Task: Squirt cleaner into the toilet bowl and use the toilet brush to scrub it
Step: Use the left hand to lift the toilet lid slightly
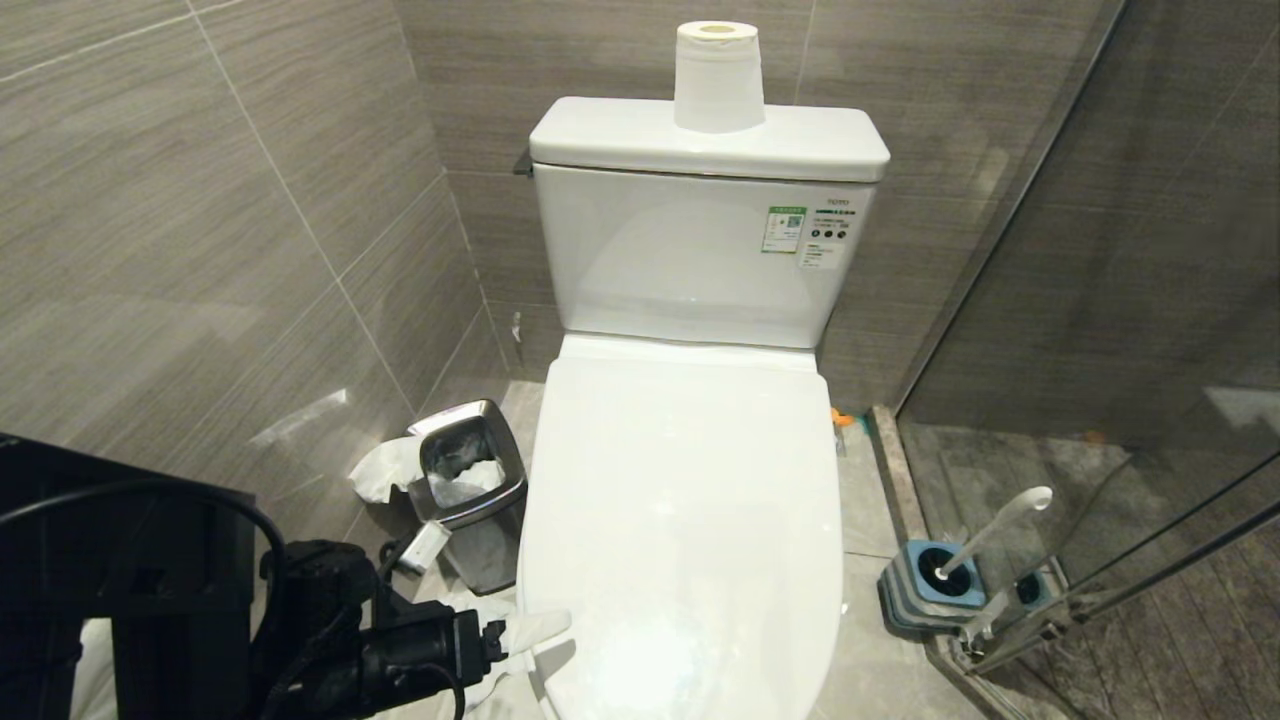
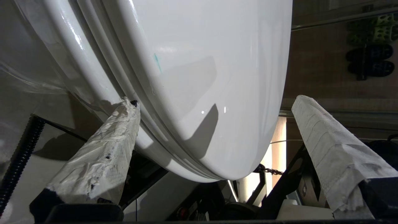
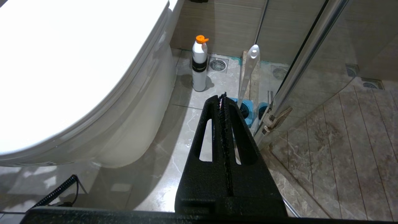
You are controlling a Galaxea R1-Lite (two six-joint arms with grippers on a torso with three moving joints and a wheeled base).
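Observation:
The white toilet (image 1: 690, 520) has its lid down, so the toilet bowl is hidden. My left gripper (image 1: 530, 640) is open at the lid's front left edge. In the left wrist view the gripper (image 2: 214, 104) straddles the lid's (image 2: 202, 62) rim, one wrapped fingertip (image 2: 129, 107) at the seam under the lid and the other beyond it. The right gripper (image 3: 222, 98) is shut and empty, hanging over the floor to the toilet's right. The cleaner (image 3: 199, 67) stands upright on the floor by the toilet's base. The toilet brush (image 1: 995, 530) leans in its blue holder (image 1: 935, 585).
A steel bin (image 1: 468, 475) with tissue stands left of the toilet, close to my left arm. A paper roll (image 1: 717, 78) sits on the tank. The glass shower door (image 1: 1100, 350) and its frame close in the right side behind the brush holder (image 3: 245, 109).

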